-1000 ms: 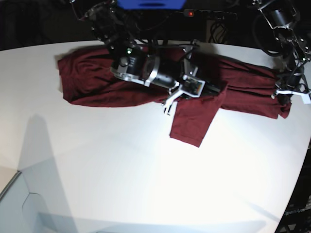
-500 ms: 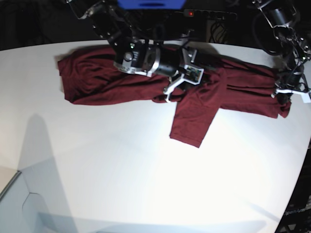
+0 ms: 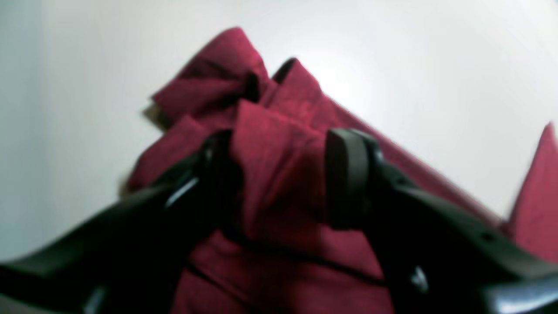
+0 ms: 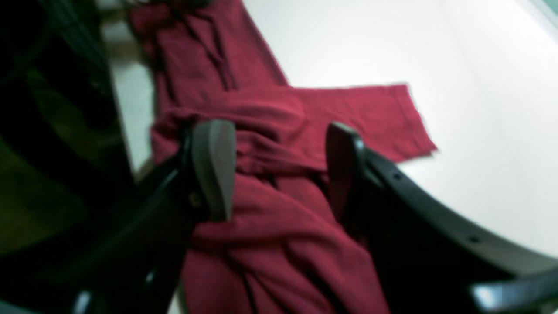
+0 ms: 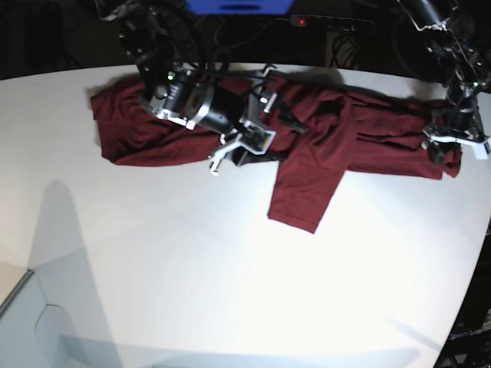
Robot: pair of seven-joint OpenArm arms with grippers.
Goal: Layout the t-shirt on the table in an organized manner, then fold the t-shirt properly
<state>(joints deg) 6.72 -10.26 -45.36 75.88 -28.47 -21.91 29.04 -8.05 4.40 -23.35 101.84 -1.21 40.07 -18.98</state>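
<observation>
The t-shirt [image 5: 368, 134] is soft, dark red cloth with many wrinkles and folds. It has no picture and no words on it. It lies bunched in a long, lumpy band across the far part of the table [image 5: 192, 291], running from about 10 o'clock to 2 o'clock in the base view. One short sleeve sticks out flat from the middle of the band and points toward 6 o'clock. Its end is cut straight, like a small rectangle.

The table is white, smooth and not shiny. Its far edge is curved.

The right gripper [image 5: 230, 153] is made of black and silver metal with hard black fingers. It sits over the shirt a little left of the middle. In the right wrist view [image 4: 279, 168], its two fingers stand apart with rumpled cloth under the gap, and they are not pinching anything.

The left gripper [image 5: 449, 142] is at the shirt's end at 3 o'clock. In the left wrist view [image 3: 277, 174], a peaked fold of cloth stands up between its two dark, rounded fingers. The fingers are spread and sit close to the fold on both sides. That picture is blurry, so I cannot tell if they press on the cloth or have let it go.

No writing can be read anywhere.
</observation>
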